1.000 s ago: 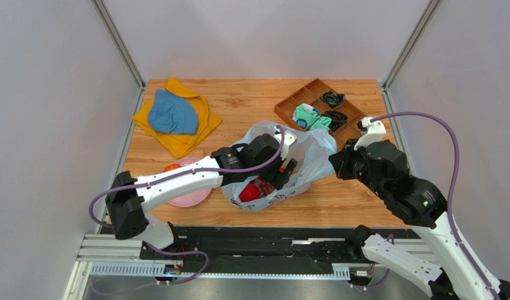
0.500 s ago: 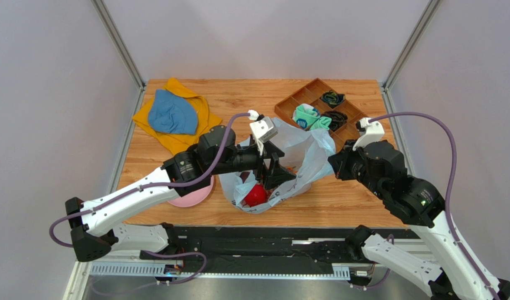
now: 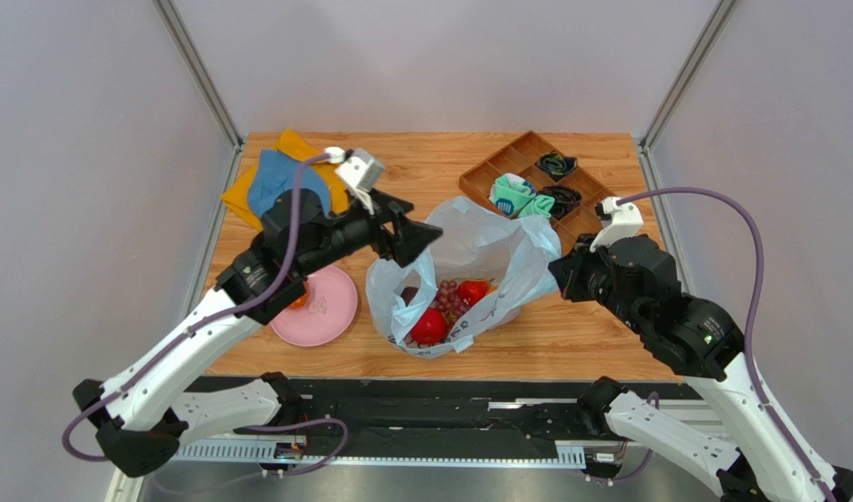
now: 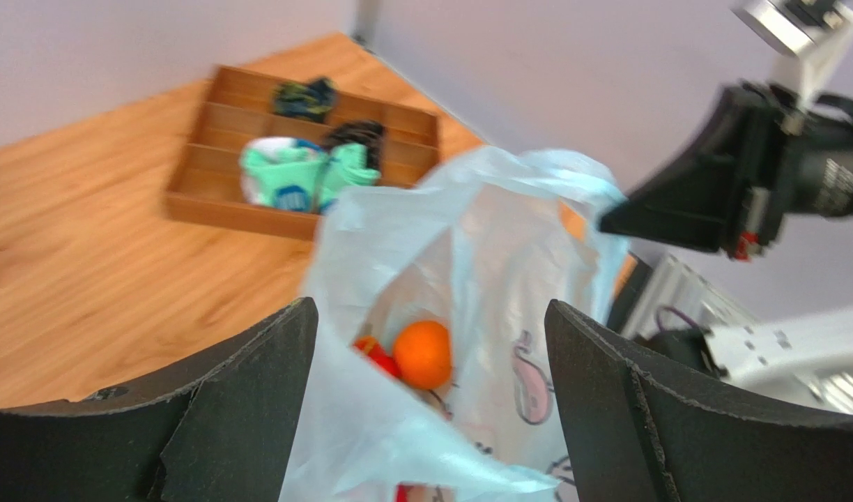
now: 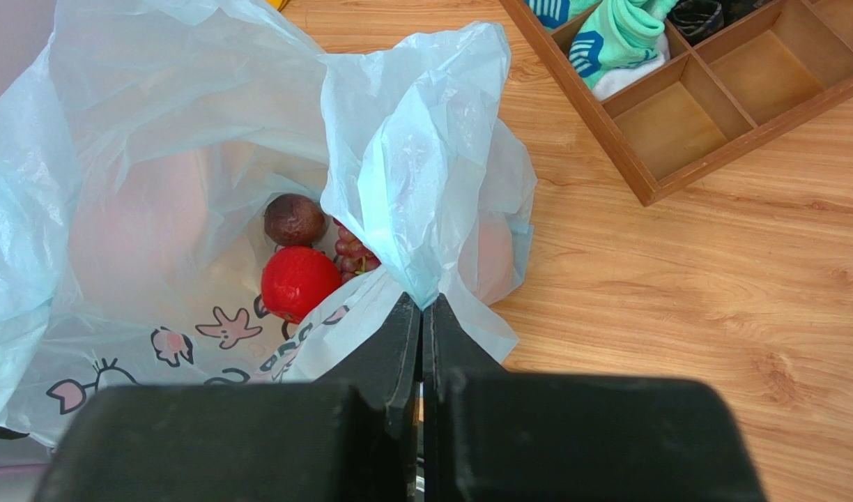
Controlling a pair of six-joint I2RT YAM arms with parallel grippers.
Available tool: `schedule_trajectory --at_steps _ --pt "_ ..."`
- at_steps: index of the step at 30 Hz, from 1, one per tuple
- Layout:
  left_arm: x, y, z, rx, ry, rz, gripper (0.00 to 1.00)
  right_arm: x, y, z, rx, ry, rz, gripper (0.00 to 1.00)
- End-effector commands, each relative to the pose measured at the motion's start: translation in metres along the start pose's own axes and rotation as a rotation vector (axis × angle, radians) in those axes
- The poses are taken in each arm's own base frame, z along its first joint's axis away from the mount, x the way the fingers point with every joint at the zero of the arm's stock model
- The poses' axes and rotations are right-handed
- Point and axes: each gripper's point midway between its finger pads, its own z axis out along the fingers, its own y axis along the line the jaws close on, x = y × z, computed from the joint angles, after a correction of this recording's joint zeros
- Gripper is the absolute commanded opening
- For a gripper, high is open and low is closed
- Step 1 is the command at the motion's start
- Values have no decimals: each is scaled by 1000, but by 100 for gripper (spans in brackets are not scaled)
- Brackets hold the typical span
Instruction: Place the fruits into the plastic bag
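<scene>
The pale blue plastic bag point(image 3: 483, 246) stands open at the table's middle front. Inside it in the top view lie a red apple point(image 3: 429, 327), grapes point(image 3: 449, 298) and another reddish fruit point(image 3: 473, 291). My left gripper point(image 3: 410, 238) is open and empty, above the bag's left rim. Its wrist view looks down into the bag point(image 4: 483, 241) at an orange point(image 4: 421, 354). My right gripper point(image 3: 558, 277) is shut on the bag's right edge point(image 5: 420, 261). That wrist view shows a plum point(image 5: 295, 220), a red apple point(image 5: 300, 282) and grapes point(image 5: 352, 251) inside.
A pink plate point(image 3: 331, 314) lies left of the bag, with an orange fruit point(image 3: 298, 300) partly hidden under my left arm. A blue cloth on a yellow cloth point(image 3: 289, 188) lies at the back left. A wooden tray point(image 3: 483, 173) with socks stands at the back right.
My left gripper has come up out of the bag and moved back and to the left, open. Grapes and more fruit now show inside. The right arm has not moved.
</scene>
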Motion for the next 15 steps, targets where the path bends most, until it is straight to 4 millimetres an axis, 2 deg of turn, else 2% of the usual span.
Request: schedule_trajectory --at_steps 1,2,4,5,7,8,11,15 --pt "-20 41 -39 -193 -94 -47 89 -6 5 0 -20 -24 16 0" --pt "-15 65 -49 -301 -83 -62 89 -6 5 0 -23 -26 17 0" --pt "-12 86 -66 -421 -75 -84 89 -6 5 1 -22 -26 18 0" --pt "-2 110 -81 -542 -49 -99 90 -6 6 1 -26 -24 16 0" --pt "8 130 -99 -654 -36 -136 91 -5 5 1 -23 -25 16 0" --pt "16 147 -111 -728 -22 -151 92 -6 5 0 -26 -28 18 0" --pt "36 172 -136 -816 0 -195 93 -6 4 -2 -25 -30 17 0" --pt "73 208 -156 -920 70 -296 94 -4 3 -3 -23 -31 18 0"
